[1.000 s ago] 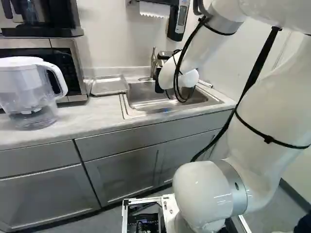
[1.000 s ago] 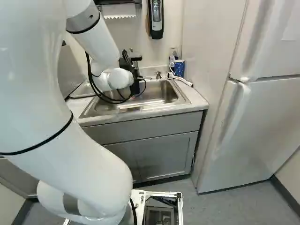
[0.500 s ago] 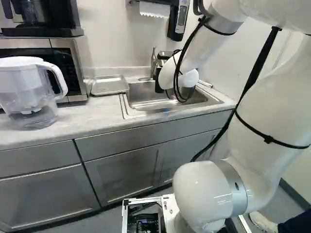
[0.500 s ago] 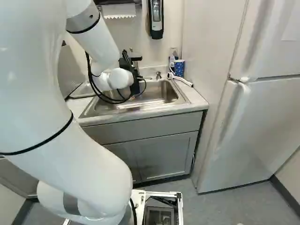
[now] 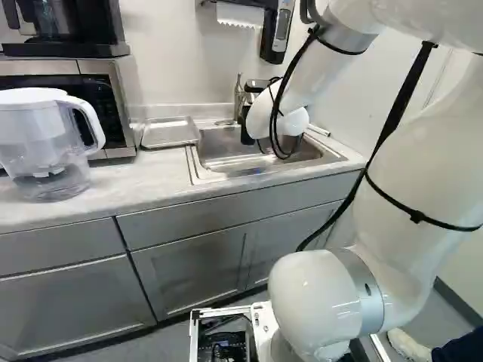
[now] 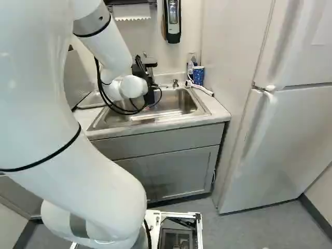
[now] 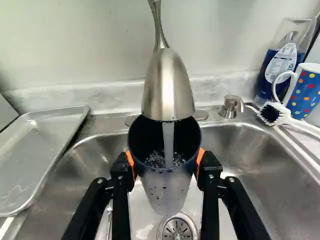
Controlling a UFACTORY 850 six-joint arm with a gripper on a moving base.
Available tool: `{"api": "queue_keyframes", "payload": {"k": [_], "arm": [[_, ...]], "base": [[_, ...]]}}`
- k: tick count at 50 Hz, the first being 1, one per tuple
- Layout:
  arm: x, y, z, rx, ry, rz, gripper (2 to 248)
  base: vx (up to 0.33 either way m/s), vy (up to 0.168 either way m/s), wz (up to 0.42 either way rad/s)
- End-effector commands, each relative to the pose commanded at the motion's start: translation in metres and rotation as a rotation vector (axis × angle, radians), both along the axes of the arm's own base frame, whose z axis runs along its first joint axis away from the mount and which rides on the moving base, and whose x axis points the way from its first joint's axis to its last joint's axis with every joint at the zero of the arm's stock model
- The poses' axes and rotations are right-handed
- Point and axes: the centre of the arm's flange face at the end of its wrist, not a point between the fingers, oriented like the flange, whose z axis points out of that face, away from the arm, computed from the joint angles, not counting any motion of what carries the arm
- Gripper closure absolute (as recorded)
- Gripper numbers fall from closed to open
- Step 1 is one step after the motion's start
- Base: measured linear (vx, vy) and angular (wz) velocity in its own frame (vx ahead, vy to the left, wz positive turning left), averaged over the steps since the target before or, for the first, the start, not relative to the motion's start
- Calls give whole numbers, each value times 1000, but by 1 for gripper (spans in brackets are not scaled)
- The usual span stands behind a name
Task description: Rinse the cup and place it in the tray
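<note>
Clamping one cup (image 7: 167, 187) between two pads (image 7: 200, 158), one claw (image 6: 149, 95) holds it beneath one faucet (image 7: 167, 90).

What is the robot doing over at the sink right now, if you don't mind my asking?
The robot arm is reaching over the sink and rinsing a dark cup. Its claw holds the cup from two sides, right under the faucet, and water is running into it. The metal tray, where the cup should end up, sits beside the sink, so the cup is not in it yet.
</note>
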Motion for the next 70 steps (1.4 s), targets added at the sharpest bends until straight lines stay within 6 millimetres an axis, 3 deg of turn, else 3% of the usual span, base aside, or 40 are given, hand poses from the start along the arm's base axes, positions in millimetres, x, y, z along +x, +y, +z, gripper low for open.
{"api": "queue_keyframes", "payload": {"k": [70], "arm": [[0, 0, 0, 0, 0, 0, 124]], "base": [[0, 0, 0]]}}
